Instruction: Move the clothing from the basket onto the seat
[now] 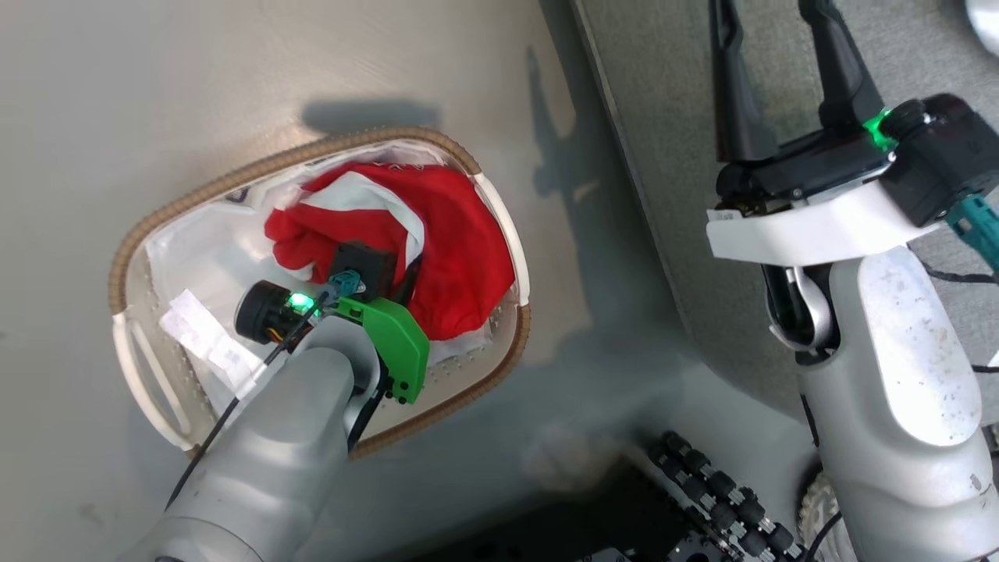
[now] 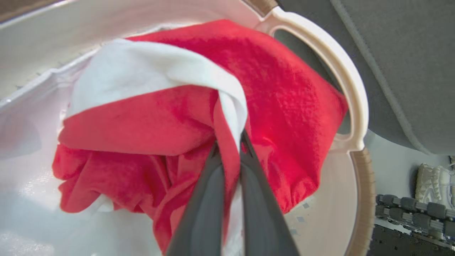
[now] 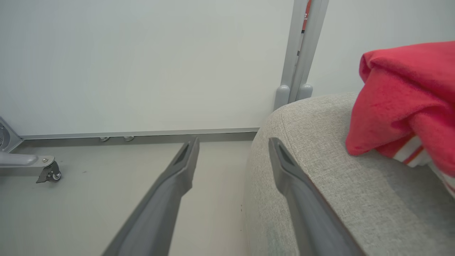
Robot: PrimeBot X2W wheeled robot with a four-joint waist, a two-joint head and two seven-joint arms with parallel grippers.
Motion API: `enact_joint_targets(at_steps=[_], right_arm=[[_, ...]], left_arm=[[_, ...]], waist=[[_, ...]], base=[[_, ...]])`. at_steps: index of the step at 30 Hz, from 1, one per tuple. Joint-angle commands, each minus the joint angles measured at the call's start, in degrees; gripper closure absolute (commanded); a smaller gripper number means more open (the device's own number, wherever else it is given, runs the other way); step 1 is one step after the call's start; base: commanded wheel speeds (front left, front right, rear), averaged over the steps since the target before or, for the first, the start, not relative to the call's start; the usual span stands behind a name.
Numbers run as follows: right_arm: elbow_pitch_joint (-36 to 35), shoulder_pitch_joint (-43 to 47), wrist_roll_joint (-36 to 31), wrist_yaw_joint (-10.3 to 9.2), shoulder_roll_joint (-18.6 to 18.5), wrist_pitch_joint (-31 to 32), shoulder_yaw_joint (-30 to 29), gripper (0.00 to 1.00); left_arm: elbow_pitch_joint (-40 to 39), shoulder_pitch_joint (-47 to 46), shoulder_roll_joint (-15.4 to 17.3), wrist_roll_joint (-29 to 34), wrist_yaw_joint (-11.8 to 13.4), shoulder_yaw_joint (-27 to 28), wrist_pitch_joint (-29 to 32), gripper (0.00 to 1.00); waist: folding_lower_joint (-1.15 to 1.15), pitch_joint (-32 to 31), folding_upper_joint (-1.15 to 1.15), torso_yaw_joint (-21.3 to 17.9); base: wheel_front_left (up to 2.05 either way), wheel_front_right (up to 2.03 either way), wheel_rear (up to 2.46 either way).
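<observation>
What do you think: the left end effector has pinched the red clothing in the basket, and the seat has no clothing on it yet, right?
Not quite. The left end effector is shut on the red clothing in the basket, but the seat is not bare: the right wrist view shows a red garment already lying on it.

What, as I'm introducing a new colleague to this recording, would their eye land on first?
The bright red clothing heaped in the white basket stands out most, with the left end effector shut on a fold of it. Next comes another red garment lying on the grey seat, beside the open right end effector.
</observation>
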Motion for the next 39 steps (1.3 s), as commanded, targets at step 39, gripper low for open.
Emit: enact_joint_targets(at_steps=[39], right_arm=[[10.44, 22.48, -3.74, -0.08, -0.2, -0.11, 0.76, 0.0]], left_arm=[[-45.85, 25.42, 1.5, 12.48, -0.19, 22.19, -0.43, 1.0]], waist=[[0.0, -37.81, 0.0, 15.29]], base=[[0.0, 0.0, 0.0]])
